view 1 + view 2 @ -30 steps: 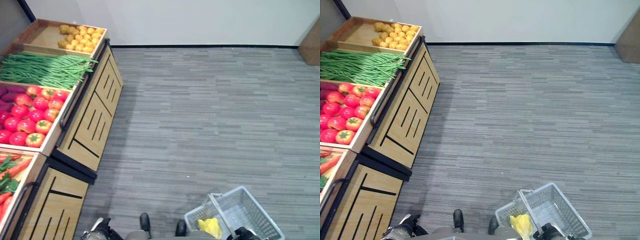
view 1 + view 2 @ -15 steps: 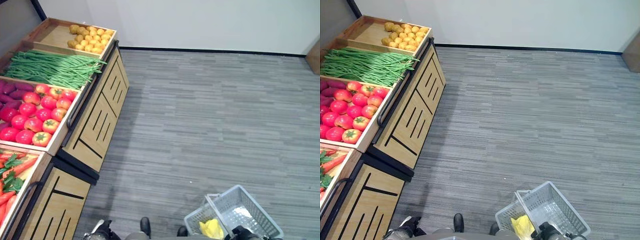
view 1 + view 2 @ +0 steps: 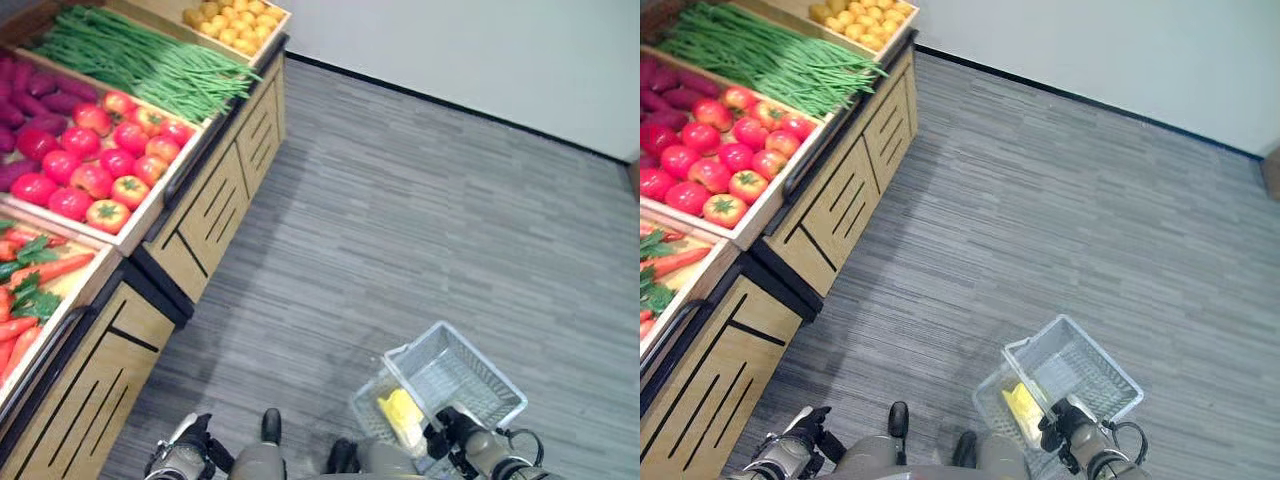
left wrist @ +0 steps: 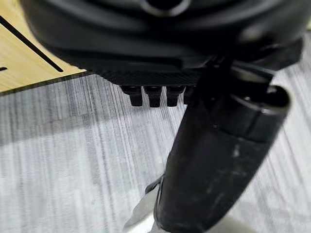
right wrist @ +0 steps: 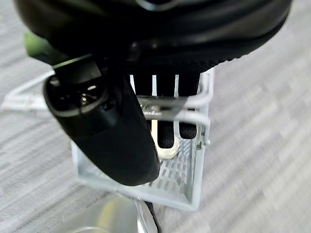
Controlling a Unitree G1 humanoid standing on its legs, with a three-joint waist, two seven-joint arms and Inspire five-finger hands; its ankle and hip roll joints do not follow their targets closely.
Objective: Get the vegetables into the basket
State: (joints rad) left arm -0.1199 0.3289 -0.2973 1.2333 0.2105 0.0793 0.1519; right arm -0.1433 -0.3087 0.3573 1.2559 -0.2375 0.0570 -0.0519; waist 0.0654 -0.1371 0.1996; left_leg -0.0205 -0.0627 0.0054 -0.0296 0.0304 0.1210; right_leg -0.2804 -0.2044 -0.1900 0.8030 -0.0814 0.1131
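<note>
A: Is there any writing to read on the stand or the basket?

B: None can be made out. The wooden stand has plain front panels with dark slots.

A: Where is the basket?

B: The light grey plastic basket hangs from the right hand, whose fingers are hooked round its handle. A yellow item lies inside the basket, just beside that hand.

A: And the vegetables?

B: They sit in the stand's bins, well apart from the right hand and across the grey floor from it. The carrots lie nearest to the left hand, then come the tomatoes with purple vegetables beside them, then the green beans, and farthest off the yellow potatoes.

A: What is the left hand doing?

B: It hangs low beside the stand's front, holding nothing. In its wrist view its fingers are open, their tips showing past the palm, with the thumb reaching out over the floor.

A: Does anything stand between the hands and the bins?

B: Open floor lies between the basket and the stand, and a white wall closes the far side.
</note>
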